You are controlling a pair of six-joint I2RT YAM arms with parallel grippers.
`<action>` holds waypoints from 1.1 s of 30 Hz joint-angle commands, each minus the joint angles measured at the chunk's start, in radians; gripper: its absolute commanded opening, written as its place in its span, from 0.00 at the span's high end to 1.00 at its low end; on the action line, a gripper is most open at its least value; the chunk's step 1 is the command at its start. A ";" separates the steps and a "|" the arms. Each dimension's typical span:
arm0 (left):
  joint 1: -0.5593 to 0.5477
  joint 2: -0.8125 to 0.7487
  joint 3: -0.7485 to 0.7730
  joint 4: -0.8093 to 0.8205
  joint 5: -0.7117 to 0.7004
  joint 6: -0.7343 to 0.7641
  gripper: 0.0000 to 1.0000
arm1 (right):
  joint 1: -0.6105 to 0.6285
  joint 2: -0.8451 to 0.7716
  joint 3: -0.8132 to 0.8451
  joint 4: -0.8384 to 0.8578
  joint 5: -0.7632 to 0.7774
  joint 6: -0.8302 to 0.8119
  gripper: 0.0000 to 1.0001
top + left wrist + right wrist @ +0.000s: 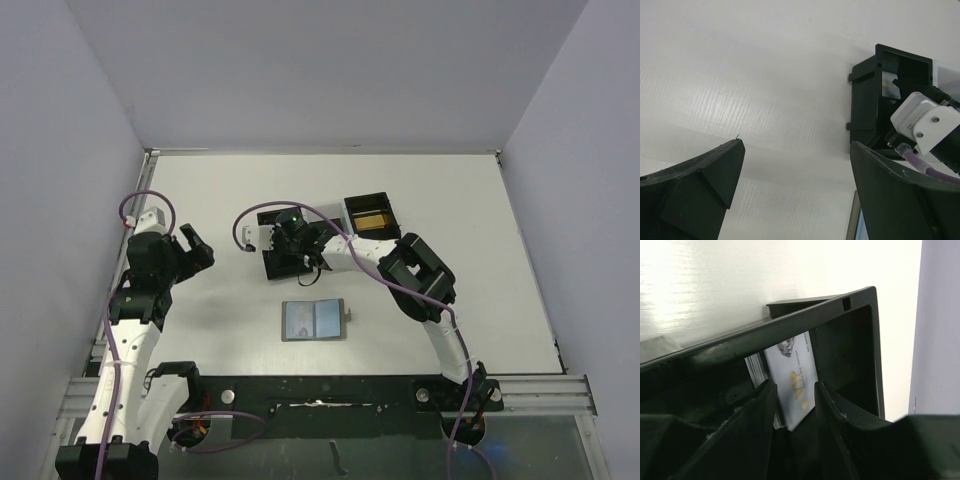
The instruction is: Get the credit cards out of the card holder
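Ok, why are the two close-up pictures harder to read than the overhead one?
Top external: even, soft light, only faint shadows. Left wrist: pale sheen across the table, near fingers dark and soft-edged. Right wrist: table blown out white upper left, tray interior nearly black, though the card is readable.

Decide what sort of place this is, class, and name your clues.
Probably a robotics lab test cell: a left arm and right arm bolted to a metal rail, a white table, plain walls closing it in.
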 commanded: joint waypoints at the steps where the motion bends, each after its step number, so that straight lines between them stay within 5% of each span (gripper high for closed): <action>1: 0.007 0.005 0.003 0.058 0.025 0.017 0.13 | -0.008 -0.066 0.013 -0.003 -0.047 0.032 0.62; 11: 0.007 0.016 0.003 0.058 0.035 0.018 0.13 | -0.021 -0.111 0.004 0.021 -0.067 0.122 0.59; 20: 0.007 0.014 -0.003 0.066 0.051 0.028 0.13 | -0.022 -0.383 -0.216 0.268 -0.044 0.357 0.53; 24: 0.006 0.021 -0.006 0.073 0.074 0.040 0.13 | -0.024 -0.552 -0.381 0.369 0.106 0.572 0.43; 29: 0.006 0.030 -0.007 0.072 0.083 0.045 0.13 | -0.026 -0.709 -0.465 0.195 0.223 0.850 0.18; 33: 0.006 0.035 -0.010 0.075 0.087 0.047 0.13 | -0.034 -0.820 -0.594 0.143 0.148 0.994 0.02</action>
